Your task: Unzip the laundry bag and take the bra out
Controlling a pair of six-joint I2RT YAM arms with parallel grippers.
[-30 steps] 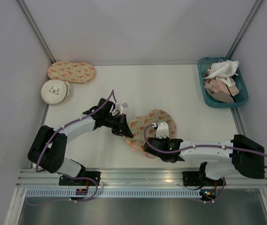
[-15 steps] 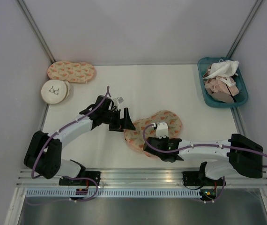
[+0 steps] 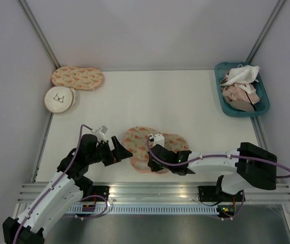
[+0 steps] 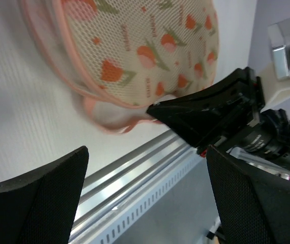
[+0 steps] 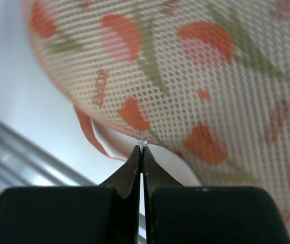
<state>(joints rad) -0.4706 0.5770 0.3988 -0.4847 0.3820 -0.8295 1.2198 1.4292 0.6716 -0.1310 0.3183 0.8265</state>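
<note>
Nearest me, the left gripper [image 3: 122, 149] hangs just beside the left end of the laundry bag [image 3: 137, 137], jaws spread wide and holding nothing. The right gripper [image 5: 142, 148] is at the bag's near edge. Its jaws are pinched tight on a small pale bead at the pink edging [image 5: 91, 118], which I take to be the zip pull [image 5: 143, 144].

The bag lies flat on the table [image 3: 160, 96], close to the front rail. I judge it light and floppy. The mesh will drag along with any pull, so I would want the free jaws to pinch the edging close to the zip and brace it. I see no bra in any view and presume it is inside, soft and likely to snag by its straps.

Only the right wrist view shows the pinch itself. The left wrist view shows those fingers from the side against the bag's rim. The overhead view hides the fingertips under the wrist but gives the layout.

Farther back sit a round white pouch [image 3: 60, 99], a like-printed case [image 3: 77, 78] and a teal basket [image 3: 225, 104] of garments.
</note>
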